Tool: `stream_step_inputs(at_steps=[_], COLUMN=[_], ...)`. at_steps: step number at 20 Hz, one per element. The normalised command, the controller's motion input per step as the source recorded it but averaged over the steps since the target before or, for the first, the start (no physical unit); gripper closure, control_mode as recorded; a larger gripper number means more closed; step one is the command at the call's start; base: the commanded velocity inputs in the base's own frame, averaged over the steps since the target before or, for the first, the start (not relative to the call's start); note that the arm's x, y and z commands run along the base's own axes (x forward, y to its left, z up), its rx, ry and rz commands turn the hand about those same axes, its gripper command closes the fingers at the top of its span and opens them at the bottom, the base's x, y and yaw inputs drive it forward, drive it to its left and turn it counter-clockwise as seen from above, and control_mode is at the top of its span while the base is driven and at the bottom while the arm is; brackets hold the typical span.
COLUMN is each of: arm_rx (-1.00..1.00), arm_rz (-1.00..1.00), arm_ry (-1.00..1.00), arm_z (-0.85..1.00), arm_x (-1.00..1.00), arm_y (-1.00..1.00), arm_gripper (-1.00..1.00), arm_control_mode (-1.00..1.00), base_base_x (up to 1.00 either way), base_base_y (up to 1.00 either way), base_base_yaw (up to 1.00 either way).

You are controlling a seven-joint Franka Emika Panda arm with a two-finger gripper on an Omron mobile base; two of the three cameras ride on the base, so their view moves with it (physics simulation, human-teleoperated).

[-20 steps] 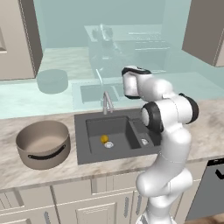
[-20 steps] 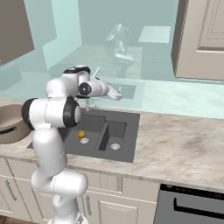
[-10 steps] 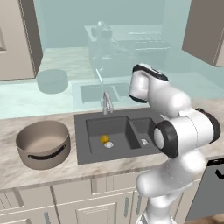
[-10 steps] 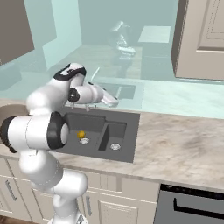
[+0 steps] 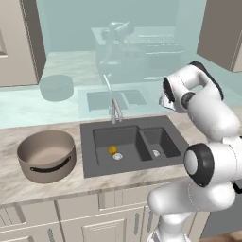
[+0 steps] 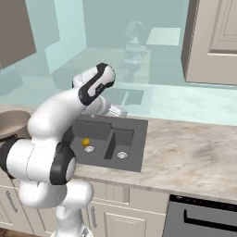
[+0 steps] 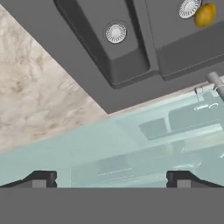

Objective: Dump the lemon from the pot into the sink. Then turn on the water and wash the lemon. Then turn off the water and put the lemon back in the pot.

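Compared with a second ago, we see the arm has reared up and swung away to the right of the basin: its upper links, which then hung over the right part of the sink (image 5: 130,142), now arch high beside it, and the base cameras have not shifted, since counter, sink and pot sit where they did. The lemon (image 5: 112,150) has stayed put in the larger basin, just beside the silver drain (image 5: 117,156), and the pot (image 5: 47,155) stands upright on the marble counter (image 6: 190,157) left of the sink, as before. From the hand camera we look down past the gripper (image 7: 111,178), whose two dark tips stand far apart at the bottom of that view with nothing between them, so it is released and carries nothing. In that view the lemon (image 7: 204,14) lies at the far upper right corner, well apart from the fingertips (image 7: 40,178), with the smaller basin and the teal backsplash (image 7: 131,144) between them. The faucet (image 5: 115,109) rises behind the sink's rear edge.
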Motion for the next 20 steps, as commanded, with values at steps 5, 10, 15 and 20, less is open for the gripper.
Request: stream_step_inputs(at_steps=[5,10,15,20], arm_rx=[0.00,-0.08,-0.48,-0.65], arm_rz=[0.00,0.00,0.06,0.14], arm_ry=[0.53,0.35,-0.09,-0.24], arm_z=[1.00,1.00,1.00,1.00], arm_x=[-0.45,-0.18,0.04,0.00], arm_y=[0.08,0.33,0.42,0.29], arm_gripper=[-1.00,-1.00,-1.00,-1.00], arm_control_mode=[-1.00,-1.00,-1.00,-1.00], base_base_x=[0.00,0.00,0.00,0.00], base_base_y=[0.00,0.00,0.00,0.00], base_base_yaw=[0.00,0.00,0.00,0.00])
